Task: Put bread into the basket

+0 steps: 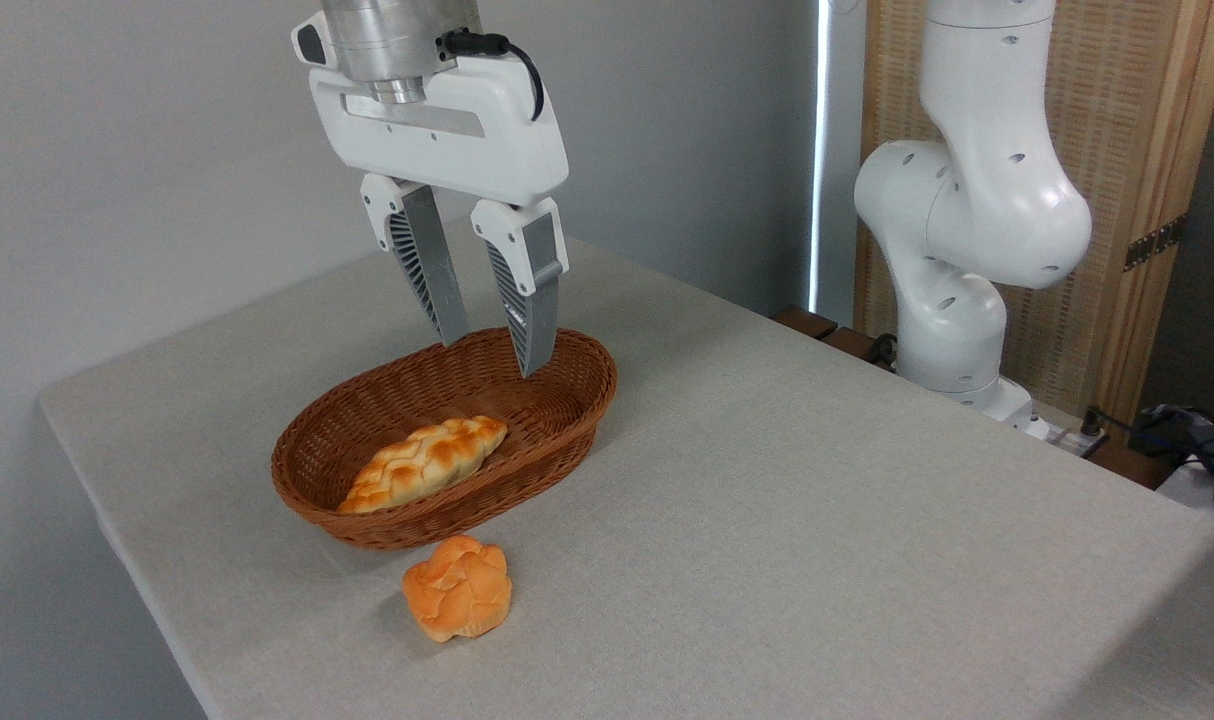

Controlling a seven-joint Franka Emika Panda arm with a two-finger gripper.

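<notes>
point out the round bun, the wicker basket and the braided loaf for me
round bun (458, 588), fixed camera view, middle of its lobed top
wicker basket (437, 527), fixed camera view, outside of its near woven wall
braided loaf (425, 463), fixed camera view, middle of its plaited crust

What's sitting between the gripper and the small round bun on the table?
In the camera view, the basket with the braided loaf lies between the open gripper and the bun.

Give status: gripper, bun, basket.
Gripper open, empty, above basket. Bun on table, outside basket. Braided loaf already inside; path clear.
</notes>
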